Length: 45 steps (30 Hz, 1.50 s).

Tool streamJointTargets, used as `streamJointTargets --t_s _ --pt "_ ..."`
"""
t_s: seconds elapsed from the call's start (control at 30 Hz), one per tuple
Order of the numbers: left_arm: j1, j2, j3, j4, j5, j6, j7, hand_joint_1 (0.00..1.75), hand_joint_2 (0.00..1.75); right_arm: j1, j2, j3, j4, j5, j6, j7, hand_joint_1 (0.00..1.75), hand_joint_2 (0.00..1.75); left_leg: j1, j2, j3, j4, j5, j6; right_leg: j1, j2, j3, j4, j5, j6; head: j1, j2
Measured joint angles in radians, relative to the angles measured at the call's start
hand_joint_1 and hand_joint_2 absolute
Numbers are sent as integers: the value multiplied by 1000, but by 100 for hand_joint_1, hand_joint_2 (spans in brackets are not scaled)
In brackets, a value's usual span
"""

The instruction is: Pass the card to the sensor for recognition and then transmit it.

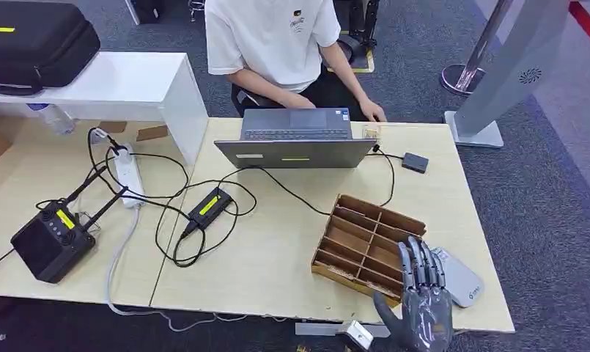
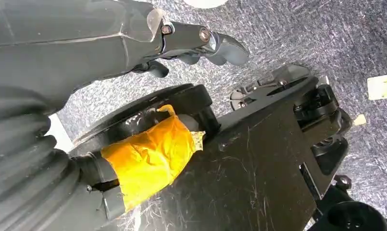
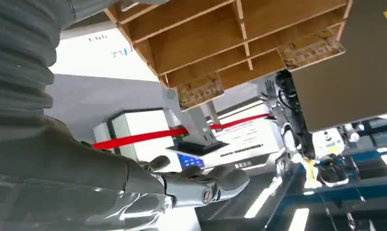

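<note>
Card not identifiable in these frames; nothing card-like sits in either hand, and whether one lies in the wooden divider tray (image 1: 365, 238) can't be told from the head view. Tray is on the table (image 1: 277, 257) near its right front corner, slots running roughly left-right across the table. Grey flat pad, likely the sensor (image 1: 459, 276), lies just beside the tray's right front corner, partly behind the fingers.

Right hand (image 1: 422, 297) is raised over the table's front edge, fingers extended and spread toward the tray's near corner, thumb out to the side, holding nothing. Fingertips overlap the tray's right side in the head view; contact can't be judged. Right wrist view shows the thumb (image 3: 220, 180) and fingers apart, tray underside-up in the turned picture.

Left hand (image 2: 201, 45) hangs low over carpet floor, fingers extended, nothing in it.

Judgement: right hand is by far the nearer one to tray and sensor, so pickup falls to it; the reach is forward and slightly left into a slot. Task looks to be at its start.

Person seated behind laptop (image 1: 295, 139) across the table.
</note>
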Motion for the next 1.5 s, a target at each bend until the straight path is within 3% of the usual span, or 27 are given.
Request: streamJointTargets --t_s 0.37,0.7,1.5 --pt "1 0 0 0 5 0 -2 0 175 7 10 -10 8 -27 0 -15 0 175 0 0 0 0 0 0 0 0 0 0 0 0 0 0" --pt "2 0 0 0 16 5 -10 0 175 35 26 -20 -1 -84 0 -72 0 175 0 0 0 0 0 0 0 0 0 0 0 0 0 0" --pt "2 0 0 0 12 11 -10 0 175 33 57 -52 69 -44 0 -21 0 175 0 0 0 0 0 0 0 0 0 0 0 0 0 0"
